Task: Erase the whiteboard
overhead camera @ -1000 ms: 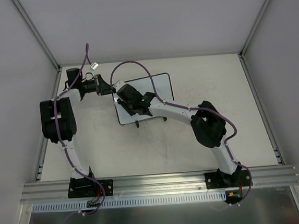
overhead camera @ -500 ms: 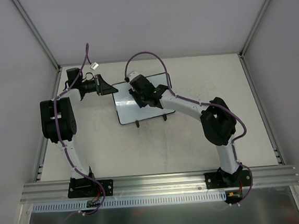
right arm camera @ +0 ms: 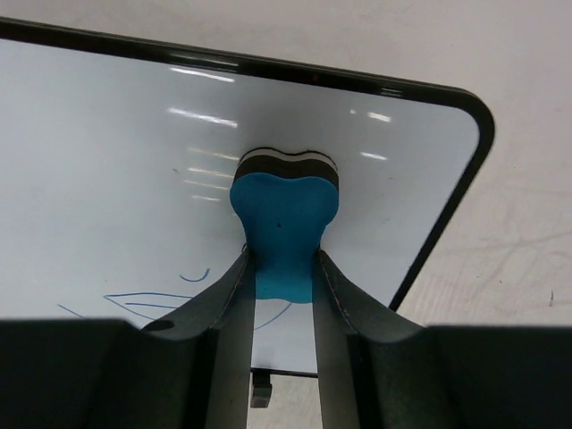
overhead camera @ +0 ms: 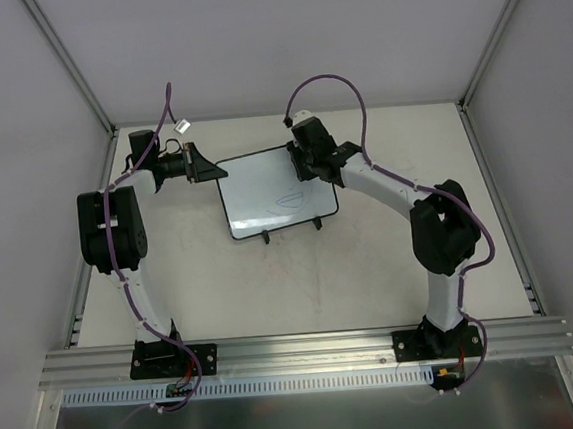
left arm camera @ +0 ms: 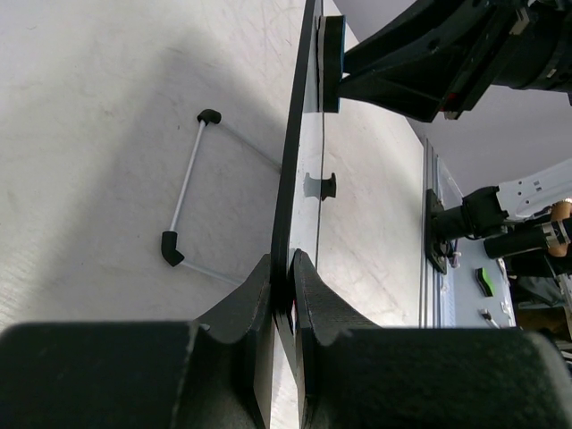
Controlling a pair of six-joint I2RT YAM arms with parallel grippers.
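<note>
Gripping the whiteboard [overhead camera: 264, 191] edge is the left gripper [left arm camera: 284, 275]; the right gripper [right arm camera: 282, 261] pinches a blue eraser [right arm camera: 284, 210] against it.

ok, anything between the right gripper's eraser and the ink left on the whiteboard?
Nothing visible. The right gripper holds the blue eraser on the whiteboard near its far right corner; the blue marks sit on bare board nearer the arms. The left gripper clamps the board's left edge, clear of them.

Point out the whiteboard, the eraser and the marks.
whiteboard [overhead camera: 259, 185], top view, bare white face
eraser [right arm camera: 284, 223], right wrist view, middle of its blue face
marks [right arm camera: 147, 295], right wrist view, the long blue line
</note>
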